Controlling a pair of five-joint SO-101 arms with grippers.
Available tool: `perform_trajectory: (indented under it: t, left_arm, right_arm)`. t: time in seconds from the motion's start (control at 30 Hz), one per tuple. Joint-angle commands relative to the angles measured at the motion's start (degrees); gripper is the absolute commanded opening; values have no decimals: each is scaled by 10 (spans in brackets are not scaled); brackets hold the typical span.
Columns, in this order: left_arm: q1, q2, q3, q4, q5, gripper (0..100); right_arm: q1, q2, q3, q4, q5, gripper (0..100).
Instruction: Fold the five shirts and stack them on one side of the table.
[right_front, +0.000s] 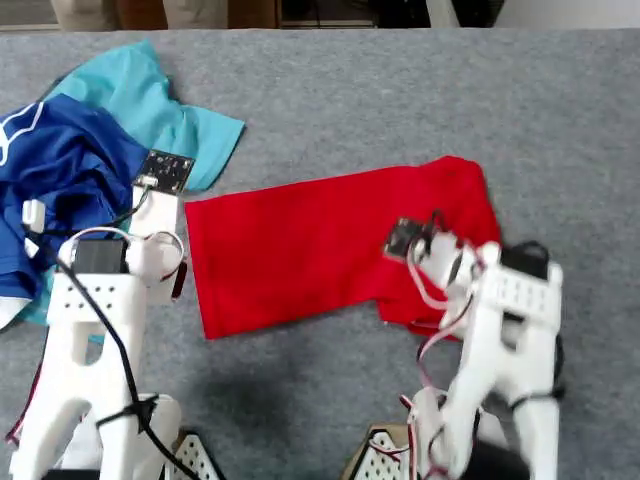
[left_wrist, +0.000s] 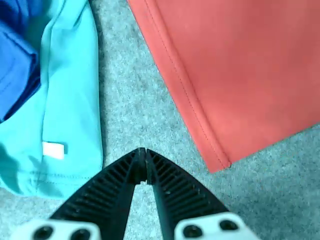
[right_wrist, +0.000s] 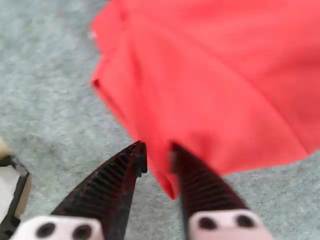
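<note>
A red shirt (right_front: 320, 250) lies flat across the middle of the table, folded into a long strip. My left gripper (left_wrist: 145, 152) is shut on nothing. It hangs over bare grey table between the teal shirt (left_wrist: 65, 100) and the red shirt's near corner (left_wrist: 220, 165). In the high view it sits by the strip's left end (right_front: 180, 280). My right gripper (right_wrist: 157, 152) is open by a narrow gap at the red shirt's other end (right_wrist: 215, 90), with the cloth's lower corner showing between its fingers. A blue shirt (right_front: 60, 170) lies bunched on the teal shirt (right_front: 160, 110) at the back left.
The grey table (right_front: 400, 100) is covered in felt. Both white arms rise from the front edge, the left one (right_front: 90, 330) beside the blue and teal pile, the right one (right_front: 500, 340) over the red shirt's right end. A dark tray edge (right_wrist: 12, 195) sits near the right arm's base.
</note>
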Motion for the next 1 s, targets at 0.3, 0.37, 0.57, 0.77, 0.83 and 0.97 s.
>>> perform_trajectory:
  t: [0.3,0.37,0.57,0.77,0.83,0.97]
  left_arm:
    - [-1,-5,0,12,-7,19]
    - [-1,0,0,13,-7,19]
    - [-4,4,2,13,-7,19]
    - [-4,4,0,13,-7,20]
    - [-4,4,0,13,-7,20]
    - [-4,4,0,13,-7,20]
  right_arm:
    - [-4,-178,195,-84,77,264]
    - [-5,-161,204,-105,77,264]
    - [-5,-74,191,-135,95,263]
    - [0,73,107,-161,95,263]
    - [4,127,64,-161,95,251]
    - [6,217,-18,-160,91,141]
